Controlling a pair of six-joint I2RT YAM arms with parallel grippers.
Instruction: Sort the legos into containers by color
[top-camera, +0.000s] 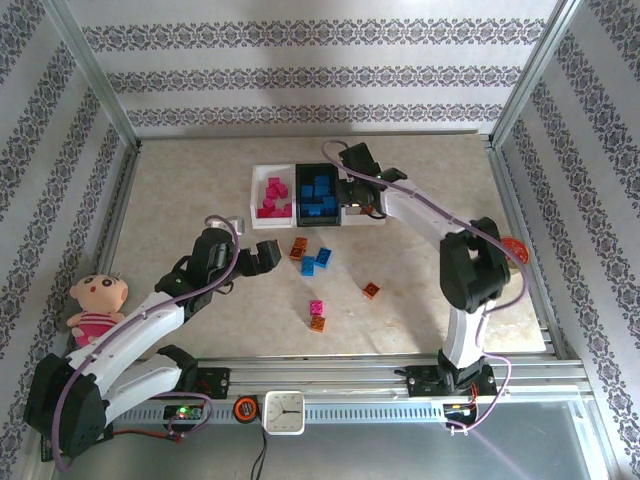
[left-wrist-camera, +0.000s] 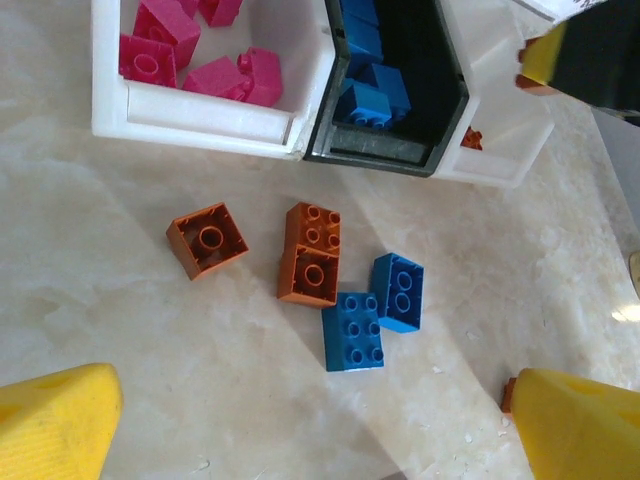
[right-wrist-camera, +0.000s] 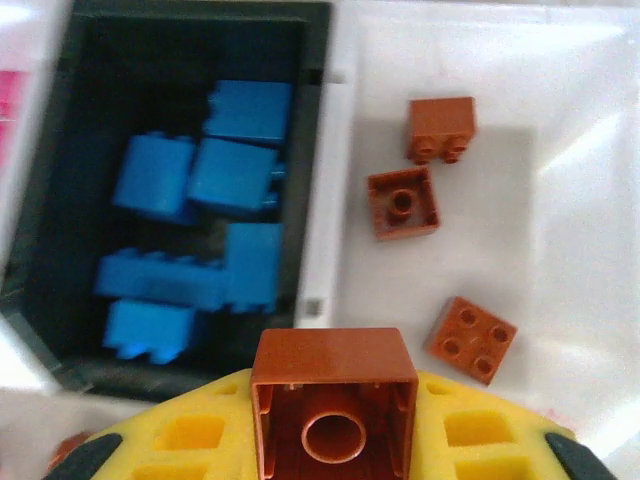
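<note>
Three orange-brown legos lie in the white bin under my right gripper, which holds a fourth brick. My left gripper hangs wide open over loose bricks.

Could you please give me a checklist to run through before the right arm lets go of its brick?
1. Grip: right gripper shut on an orange-brown studded plastic brick: ok.
2. Colour match: right-hand white rectangular bin holds three orange-brown bricks: ok.
3. Position: the held brick looks close to the divider with the black rectangular bin; squarely over the white one: cannot tell.
4. Black bin contents, blue studded bricks alone: ok.
5. Left gripper open, over loose bricks on the marbled tabletop, apart from the bins: ok.
</note>
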